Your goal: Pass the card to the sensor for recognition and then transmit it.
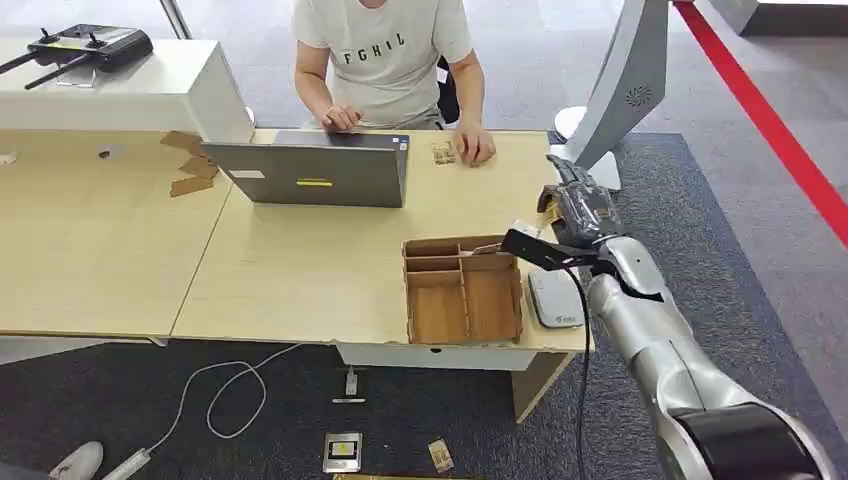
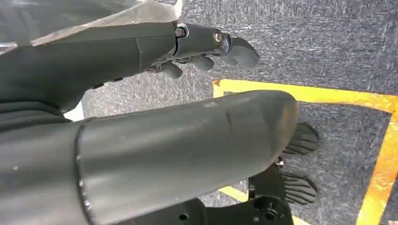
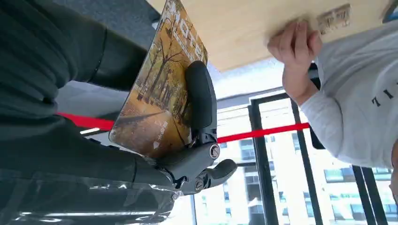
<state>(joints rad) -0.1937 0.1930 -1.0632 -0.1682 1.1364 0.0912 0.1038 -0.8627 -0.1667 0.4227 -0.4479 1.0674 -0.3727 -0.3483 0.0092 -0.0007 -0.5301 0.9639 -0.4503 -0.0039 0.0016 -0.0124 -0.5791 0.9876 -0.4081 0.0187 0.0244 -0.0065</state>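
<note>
My right hand (image 1: 580,212) hovers just past the table's right edge, above and beyond the white sensor pad (image 1: 556,298). It holds a card (image 3: 157,93) printed with an autumn tree scene, the thumb (image 3: 201,96) pressing on its face. The sensor pad lies flat on the table corner, right of a wooden tray. My left hand (image 2: 206,44) hangs over the dark carpet with nothing in it, its fingers loosely extended.
A wooden compartment tray (image 1: 463,290) sits beside the sensor. A grey laptop (image 1: 315,170) stands mid-table, with a person (image 1: 385,55) seated behind it, one hand (image 1: 474,145) by a small card (image 1: 443,152). Cards (image 1: 342,450) lie on the floor. A white stand (image 1: 625,85) rises at the right.
</note>
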